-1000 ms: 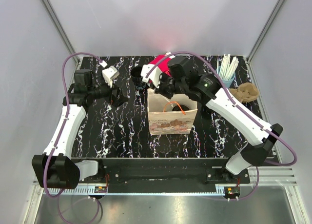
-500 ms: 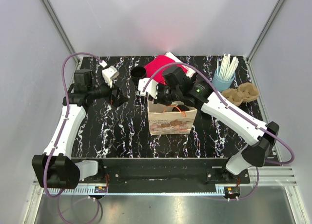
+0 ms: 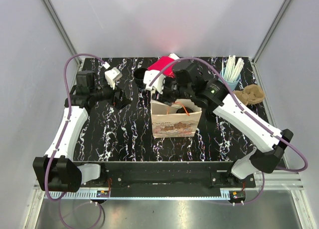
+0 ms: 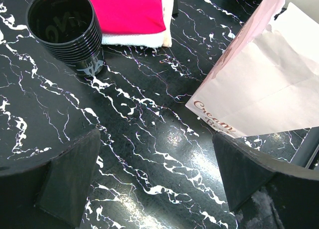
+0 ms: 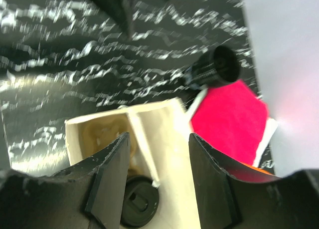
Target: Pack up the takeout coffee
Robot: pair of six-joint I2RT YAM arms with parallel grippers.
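The paper bag (image 3: 175, 121) stands open mid-table, also seen in the left wrist view as the bag (image 4: 264, 84). Inside it stands the takeout coffee cup (image 5: 140, 201) with a black lid, next to a brown cardboard carrier (image 5: 105, 131). My right gripper (image 5: 159, 174) hovers open just above the bag's mouth, nothing between its fingers; from above, the right gripper (image 3: 168, 94) sits over the bag's back edge. My left gripper (image 4: 157, 174) is open and empty over bare tabletop left of the bag, the left gripper (image 3: 121, 100) a hand's width from it.
A stack of black cups (image 3: 140, 75) and red napkins (image 3: 164, 65) lie behind the bag. Straws in a blue cup (image 3: 232, 72) and a brown cup carrier (image 3: 249, 95) stand at the back right. White walls surround the table.
My right gripper's jaws have spread apart; the arm dipped toward the bag's mouth and has drawn back up a little. The left arm has not moved.
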